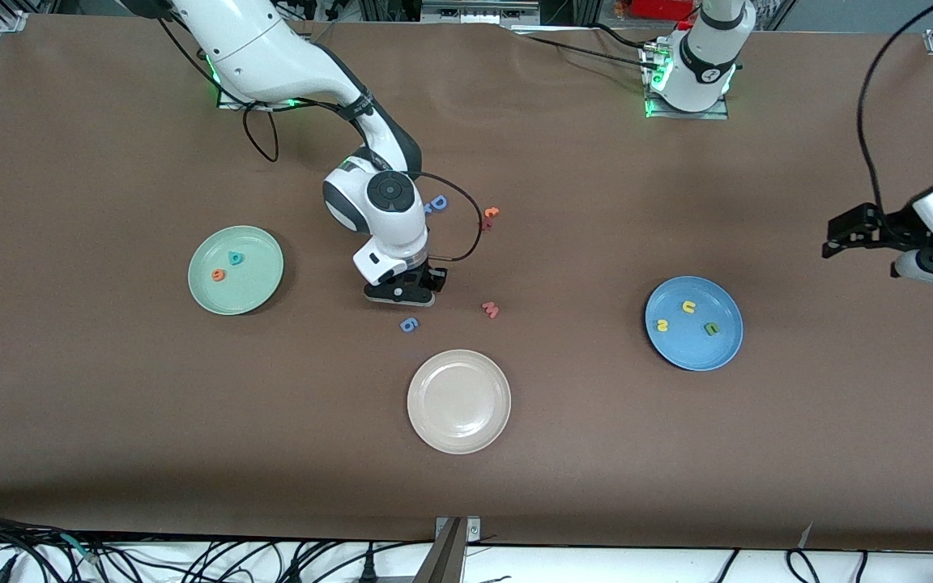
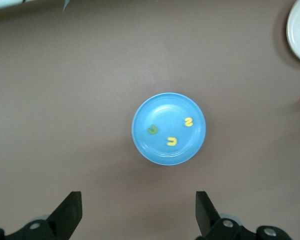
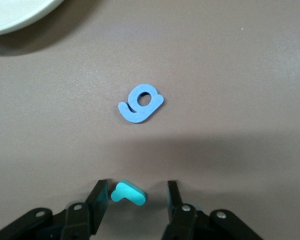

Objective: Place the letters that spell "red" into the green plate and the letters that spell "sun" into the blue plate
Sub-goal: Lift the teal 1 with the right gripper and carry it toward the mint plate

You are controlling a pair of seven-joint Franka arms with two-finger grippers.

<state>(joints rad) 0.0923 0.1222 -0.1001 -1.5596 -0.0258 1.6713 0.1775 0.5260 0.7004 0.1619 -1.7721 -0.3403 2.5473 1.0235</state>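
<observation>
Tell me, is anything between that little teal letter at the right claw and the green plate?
Nothing visible. The teal "r" sits between the right gripper's fingers, one touching it, and only bare table separates it from the green plate. The blue "6" lies nearer the front camera, off that path.

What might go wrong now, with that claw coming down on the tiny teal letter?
The right gripper straddles the small teal "r" with its fingers not yet touching it on both sides; such a tiny piece may slip or twist as they close. The blue "6"-shaped letter lies close by and might get nudged. Carrying the "r" to the green plate, a weak pinch might drop it.
</observation>
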